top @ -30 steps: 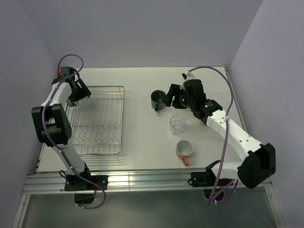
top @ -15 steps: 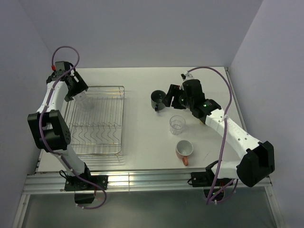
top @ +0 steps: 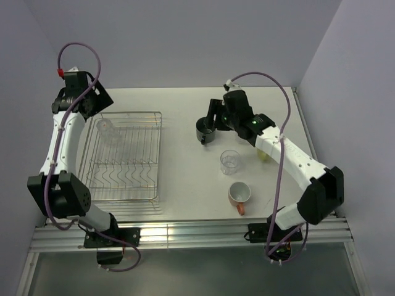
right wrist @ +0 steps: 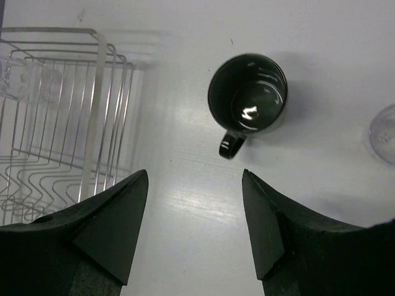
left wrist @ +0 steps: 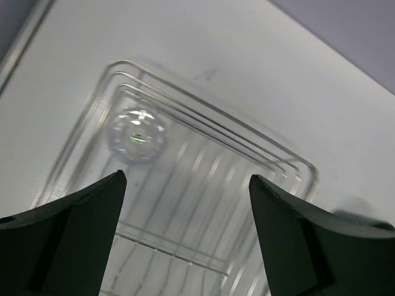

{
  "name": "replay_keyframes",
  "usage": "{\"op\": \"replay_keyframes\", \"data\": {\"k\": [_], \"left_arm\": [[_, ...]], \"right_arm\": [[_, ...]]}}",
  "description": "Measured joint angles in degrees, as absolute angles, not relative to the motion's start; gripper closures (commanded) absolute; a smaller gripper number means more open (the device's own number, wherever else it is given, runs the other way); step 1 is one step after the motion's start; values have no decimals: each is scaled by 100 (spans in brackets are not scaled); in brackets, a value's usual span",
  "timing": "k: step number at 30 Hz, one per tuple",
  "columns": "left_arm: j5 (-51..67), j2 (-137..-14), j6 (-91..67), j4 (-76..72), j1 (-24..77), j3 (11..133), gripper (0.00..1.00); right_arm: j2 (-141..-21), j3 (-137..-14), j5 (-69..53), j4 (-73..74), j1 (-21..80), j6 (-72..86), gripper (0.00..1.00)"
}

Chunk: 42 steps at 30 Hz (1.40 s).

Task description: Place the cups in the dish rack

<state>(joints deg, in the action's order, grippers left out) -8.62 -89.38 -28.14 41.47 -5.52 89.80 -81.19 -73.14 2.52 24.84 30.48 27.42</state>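
Left gripper (left wrist: pixel 186 179) lifts clear, fingers wide and empty, and the glass tumbler (top: pixel 106 129) now sits in the dish rack (top: pixel 159 157), upper-left corner. Right gripper (right wrist: pixel 194 176) swings over the black mug (right wrist: pixel 248 102), fingers wide, likely the next pickup.

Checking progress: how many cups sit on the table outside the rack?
5: black mug farthest back, clear glass tumbler mid-table, another half hidden under the right arm, orange mug nearest, pale yellow-green cup half hidden behind the right arm.
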Motion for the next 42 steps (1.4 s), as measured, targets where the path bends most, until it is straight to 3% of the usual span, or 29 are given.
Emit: {"op": "replay_keyframes", "data": {"k": [8,13,24,35,38,39,42], "left_arm": [[58,-7417,-2810,3546,792,8468,11],[561,-6554,-2808,3234,937,7747,11],[864,-6412,-2711,3109,937,7314,11],[932,-6379,-2703,3065,937,7129,11],[945,-6377,-2705,3061,937,7050,12],[945,-6377,-2705,3061,937,7032,13],[972,-6377,-2711,3046,937,6982,16]], "right_arm": [[-9725,-8586,945,2801,3323,2519,39],[-10473,-9030,1155,3089,3326,2436,40],[-11483,-9778,1267,3227,3413,2388,42],[-12051,-9891,1262,3345,3452,2349,50],[-12245,-10027,1260,3367,3454,2307,60],[-12287,-10040,1260,3374,3454,2298,74],[-12320,-10082,1304,3363,3472,2263,100]]}}
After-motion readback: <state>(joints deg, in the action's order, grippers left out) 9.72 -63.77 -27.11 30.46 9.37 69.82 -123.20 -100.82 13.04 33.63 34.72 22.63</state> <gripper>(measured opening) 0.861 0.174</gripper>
